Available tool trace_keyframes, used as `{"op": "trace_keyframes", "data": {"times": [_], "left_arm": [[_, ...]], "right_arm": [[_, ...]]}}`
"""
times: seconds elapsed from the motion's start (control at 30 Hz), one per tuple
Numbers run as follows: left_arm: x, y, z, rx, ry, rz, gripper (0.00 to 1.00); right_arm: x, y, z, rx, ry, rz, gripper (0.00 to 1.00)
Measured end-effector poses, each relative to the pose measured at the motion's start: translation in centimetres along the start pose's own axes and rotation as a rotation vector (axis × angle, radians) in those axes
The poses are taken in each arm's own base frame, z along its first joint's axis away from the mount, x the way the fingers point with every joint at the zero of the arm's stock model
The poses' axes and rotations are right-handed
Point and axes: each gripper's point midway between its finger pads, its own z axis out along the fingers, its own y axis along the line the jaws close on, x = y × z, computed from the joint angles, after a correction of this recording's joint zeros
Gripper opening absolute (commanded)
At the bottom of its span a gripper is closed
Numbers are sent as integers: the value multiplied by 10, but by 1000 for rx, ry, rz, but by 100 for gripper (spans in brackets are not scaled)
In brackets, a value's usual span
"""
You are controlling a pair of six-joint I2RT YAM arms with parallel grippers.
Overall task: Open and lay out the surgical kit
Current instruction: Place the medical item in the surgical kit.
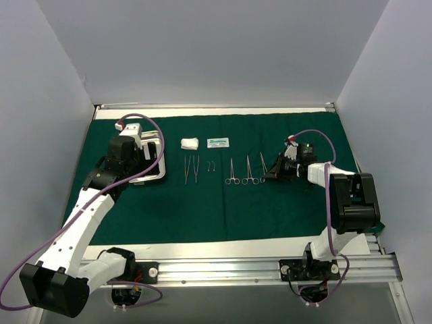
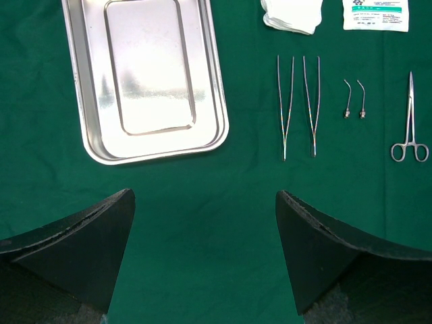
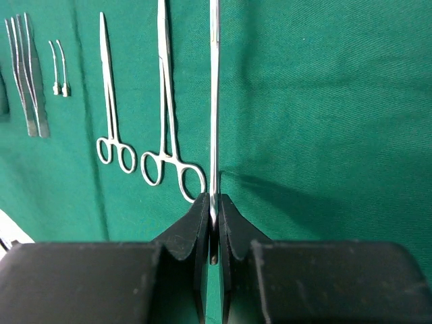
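Pale walls (image 1: 202,47) box three sides of the table (image 1: 202,248); a dark green cloth (image 1: 223,209) lies flat on it. Near its right edge the right gripper (image 3: 213,202) pinches the near end of thin forceps (image 3: 214,101), open cloth on its right. By the left edge the left gripper (image 2: 204,194), spread wide, hangs over bare cloth just before the steel tray (image 2: 148,74). Gauze wad (image 1: 190,143) and packet (image 1: 218,142) lie toward the far edge.

Only the packet (image 2: 375,15) carried print: a green band with lines of small dark type around it, on white. None of it could be read; the letters were too small and blurred in both views that showed it. The packet lay near the far edge of the cloth (image 2: 202,175).
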Motion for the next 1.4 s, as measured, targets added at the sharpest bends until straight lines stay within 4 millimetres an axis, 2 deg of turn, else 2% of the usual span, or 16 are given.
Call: {"op": "trace_keyframes", "data": {"times": [0.2,0.53,0.7,0.9,1.03,1.27,1.4], "left_arm": [[0,0,0,0,1,0,94],[1,0,2,-2,7,1,94],[2,0,3,-2,10,2,94],[3,0,3,-3,14,2,94],[5,1,4,-4,18,3,94],[6,1,4,-6,20,2,94],[6,1,4,-6,20,2,94]], "right_arm": [[0,-1,0,-6,-6,22,2],[3,-9,2,14,-9,64,14],[4,-21,1,49,-15,91,20],[4,-23,0,47,-18,101,26],[3,-20,-1,37,-18,102,38],[-1,-22,-5,68,-36,98,44],[-2,-27,-11,117,-48,101,51]]}}
